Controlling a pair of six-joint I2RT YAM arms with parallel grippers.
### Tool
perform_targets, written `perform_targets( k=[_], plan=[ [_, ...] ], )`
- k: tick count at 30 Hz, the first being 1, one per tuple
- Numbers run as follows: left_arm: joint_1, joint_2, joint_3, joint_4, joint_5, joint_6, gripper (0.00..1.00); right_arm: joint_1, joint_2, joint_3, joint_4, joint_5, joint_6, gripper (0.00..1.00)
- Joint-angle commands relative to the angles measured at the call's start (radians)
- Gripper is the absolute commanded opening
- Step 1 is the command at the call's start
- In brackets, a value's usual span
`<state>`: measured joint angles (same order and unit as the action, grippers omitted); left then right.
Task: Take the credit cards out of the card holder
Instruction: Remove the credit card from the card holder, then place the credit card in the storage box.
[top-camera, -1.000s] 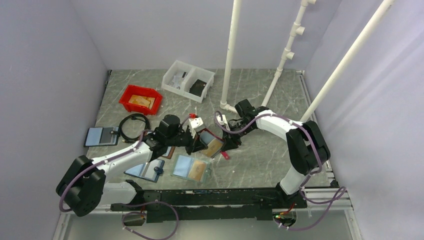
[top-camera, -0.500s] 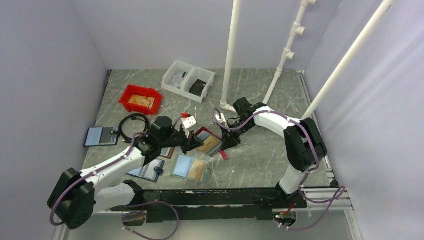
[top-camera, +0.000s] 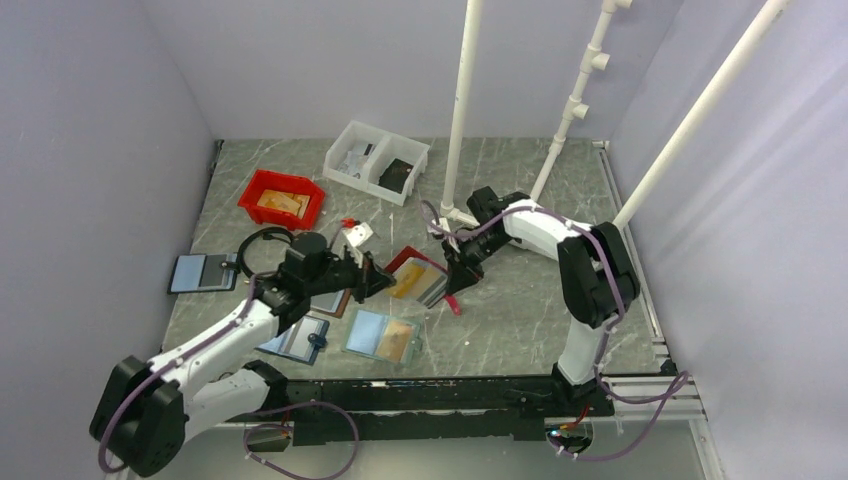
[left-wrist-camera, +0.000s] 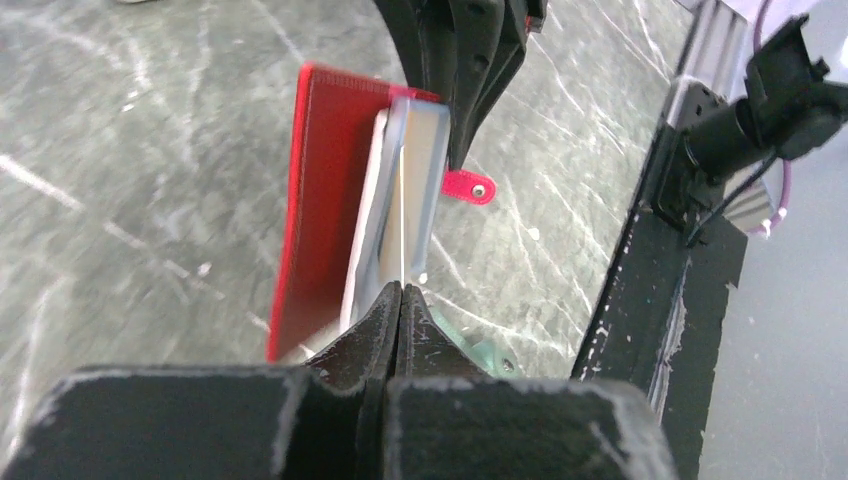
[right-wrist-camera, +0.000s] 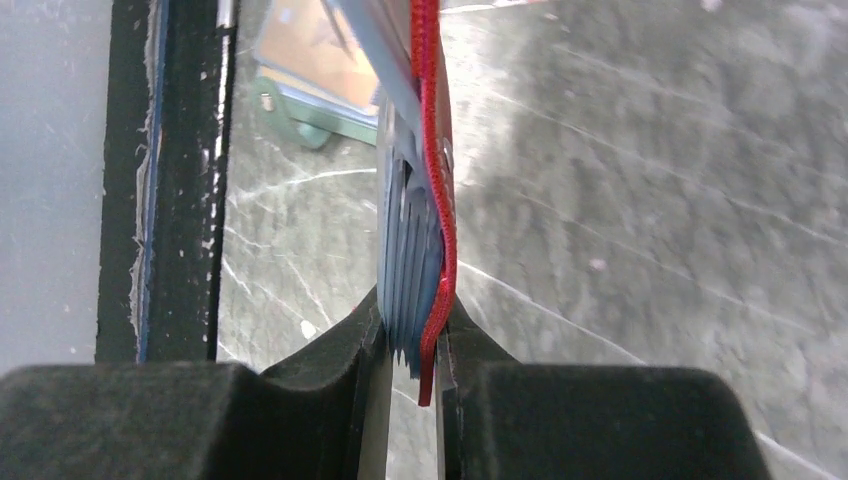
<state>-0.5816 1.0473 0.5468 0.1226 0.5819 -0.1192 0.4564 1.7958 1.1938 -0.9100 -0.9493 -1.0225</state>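
Observation:
The red card holder (top-camera: 418, 279) hangs tilted above the table between both grippers. My right gripper (top-camera: 459, 276) is shut on its right end; the right wrist view shows the red cover (right-wrist-camera: 430, 110) and blue-grey pockets pinched in my right gripper (right-wrist-camera: 412, 320). My left gripper (top-camera: 372, 272) is at the holder's left end. In the left wrist view my left gripper (left-wrist-camera: 401, 288) is shut on the thin edge of a credit card (left-wrist-camera: 402, 225) that runs up into the card holder (left-wrist-camera: 325, 200). A tan-orange card face (top-camera: 405, 284) shows inside. The pink tab (left-wrist-camera: 470, 187) hangs below.
A teal holder with an orange card (top-camera: 382, 336) lies near the front, a blue-grey holder (top-camera: 298, 338) to its left, and another holder (top-camera: 203, 272) at far left. A red bin (top-camera: 282, 198), white bin (top-camera: 376, 162), black cable (top-camera: 262, 250) and white pipes (top-camera: 462, 110) stand behind.
My right gripper has closed on the holder's right end. My left arm has drawn back to the left, still shut, and the holder has shifted slightly towards the back.

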Motion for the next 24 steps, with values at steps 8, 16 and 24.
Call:
perform_targets(
  k=[8, 16, 24],
  plan=[
    [0.231, -0.194, -0.101, -0.015, -0.032, -0.341, 0.0, -0.07, 0.162, 0.159, -0.101, 0.092, 0.211, 0.11],
    [0.524, -0.021, -0.058, 0.073, 0.068, -0.611, 0.0, -0.07, 0.137, 0.124, 0.008, 0.221, 0.347, 0.4],
    [0.705, 0.193, 0.103, 0.097, -0.003, -0.821, 0.0, -0.072, 0.099, 0.1, 0.06, 0.342, 0.379, 0.47]
  ],
)
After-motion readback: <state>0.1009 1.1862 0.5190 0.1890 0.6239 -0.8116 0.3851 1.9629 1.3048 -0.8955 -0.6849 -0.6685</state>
